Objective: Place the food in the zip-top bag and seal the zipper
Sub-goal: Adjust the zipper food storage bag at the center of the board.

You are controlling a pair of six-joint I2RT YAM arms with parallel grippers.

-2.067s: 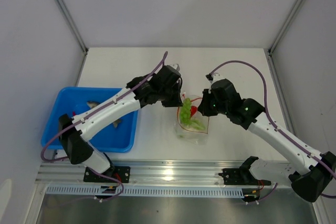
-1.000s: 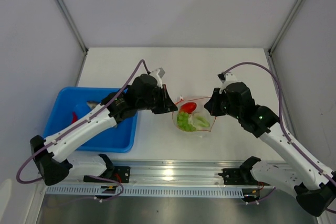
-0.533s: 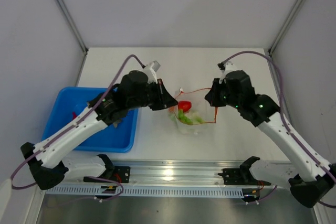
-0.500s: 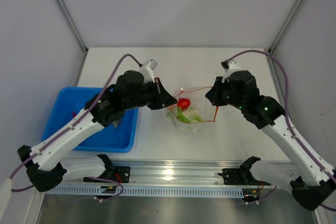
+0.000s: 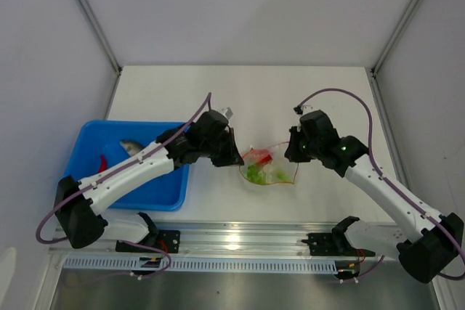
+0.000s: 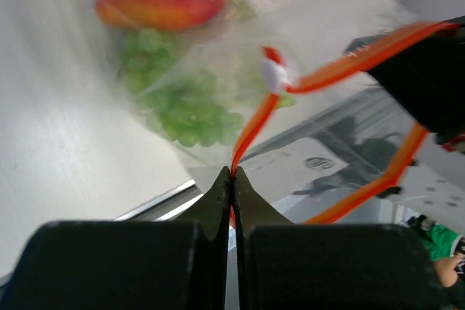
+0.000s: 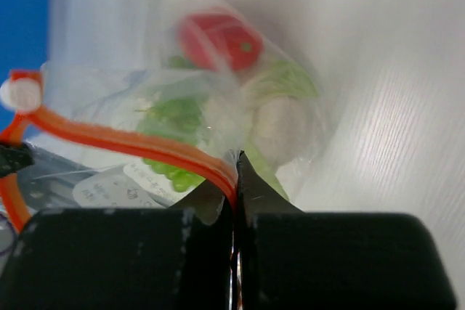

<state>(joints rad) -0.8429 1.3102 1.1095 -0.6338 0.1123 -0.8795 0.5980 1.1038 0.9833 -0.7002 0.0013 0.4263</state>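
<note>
No wording can be read anywhere. A white label [image 6: 294,168] showing through the zip-top bag [image 6: 211,78] carries a small round mark and fine print, too blurred to make out. In the right wrist view its print [image 7: 123,183] is equally unreadable.

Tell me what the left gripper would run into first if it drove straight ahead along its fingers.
The left gripper, shut on the zipper, points into the zip-top bag: it would press the clear film first, then probably the green food inside; depth is unclear.
</note>
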